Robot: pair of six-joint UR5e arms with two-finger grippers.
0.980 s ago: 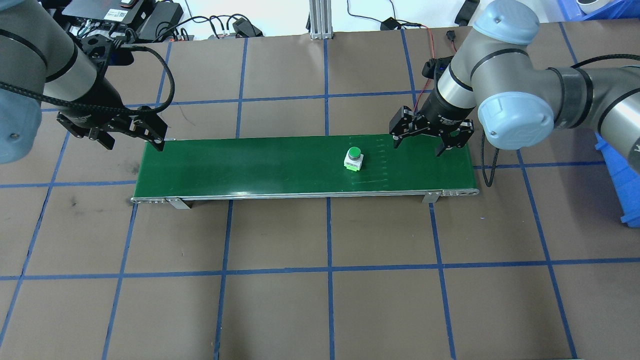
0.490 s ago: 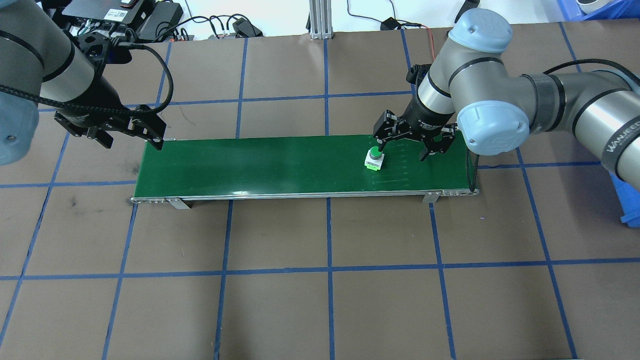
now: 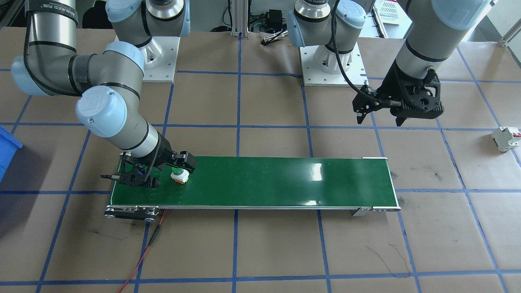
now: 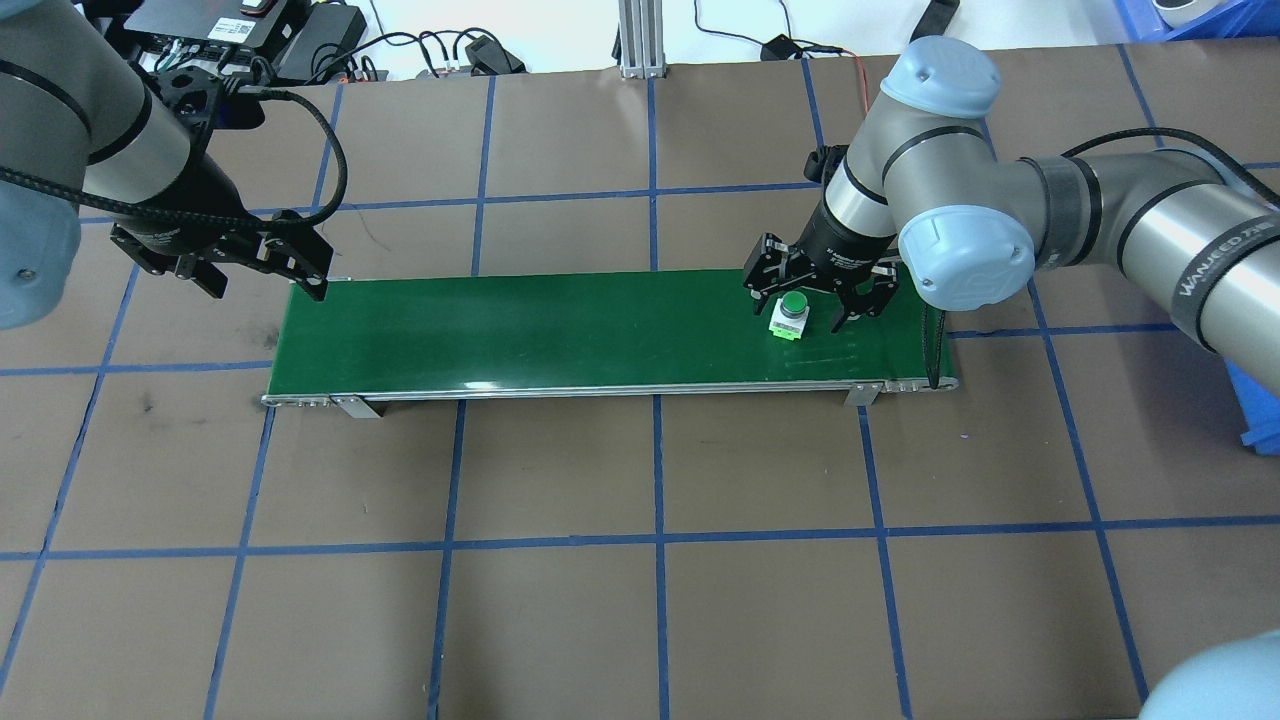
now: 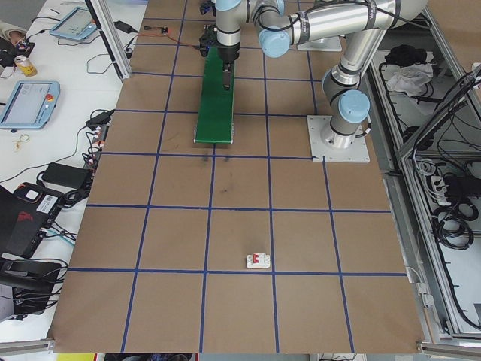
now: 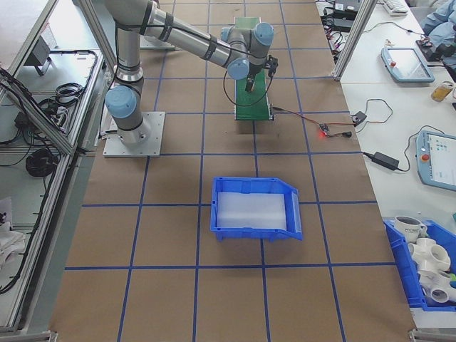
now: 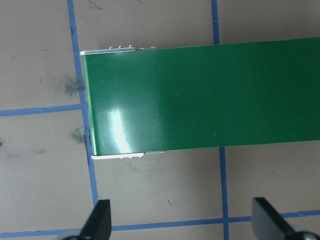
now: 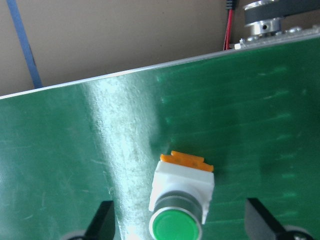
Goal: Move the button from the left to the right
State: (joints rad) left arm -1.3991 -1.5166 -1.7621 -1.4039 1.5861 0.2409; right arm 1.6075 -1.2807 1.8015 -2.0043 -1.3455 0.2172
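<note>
Carried rightward along the belt (image 4: 560, 330), the button (image 4: 790, 314) now stands upright between the right hand's (image 4: 805, 302) spread, unclosed fingers

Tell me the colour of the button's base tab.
Orange, under the button's white body; clearest in the right wrist view.
</note>
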